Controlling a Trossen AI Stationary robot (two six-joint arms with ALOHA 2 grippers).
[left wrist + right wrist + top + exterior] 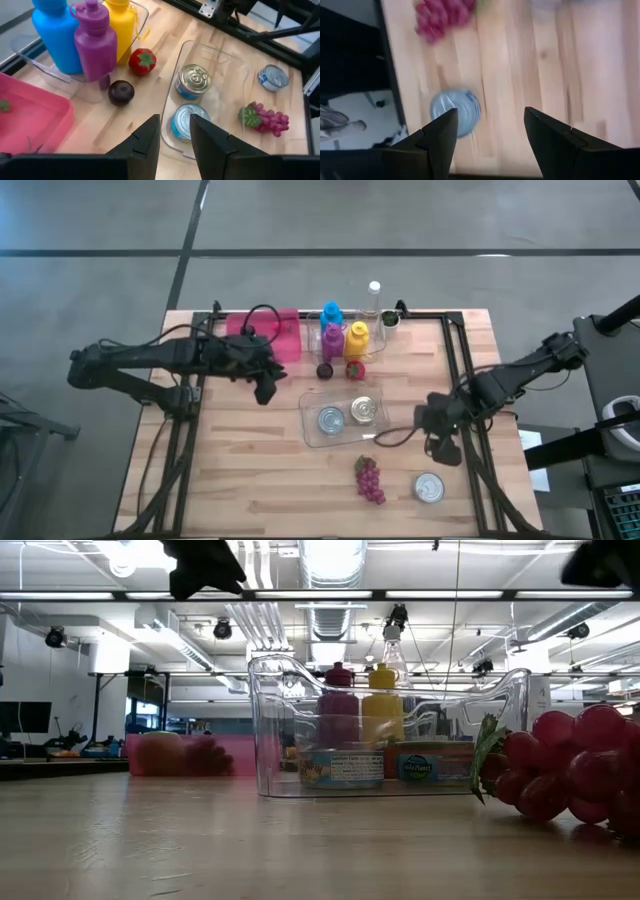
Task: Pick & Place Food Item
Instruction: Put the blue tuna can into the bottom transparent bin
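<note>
The pale wooden slat table (250,470) carries 2 clear plastic trays (345,442); both grippers, left (175,137) and right (490,132), hover empty, jaws parted.

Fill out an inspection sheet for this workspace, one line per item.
Surface: light wooden slatted table in a black frame.
Job's things: clear plastic bin holding two silver-topped tins; third tin loose near the right front; bunch of red grapes beside it; red strawberry and dark plum loose on the wood.
Clutter: blue, purple and yellow plastic bottles in a second clear bin; pink tray; clear bottle with white cap.
Grippers: left gripper empty, fingers apart, above the table left of the tins' bin; right gripper open, empty, above the loose tin.
Cables: black cable looping at the left arm.
Surroundings: grey floor, ceiling lights, ducts.
</note>
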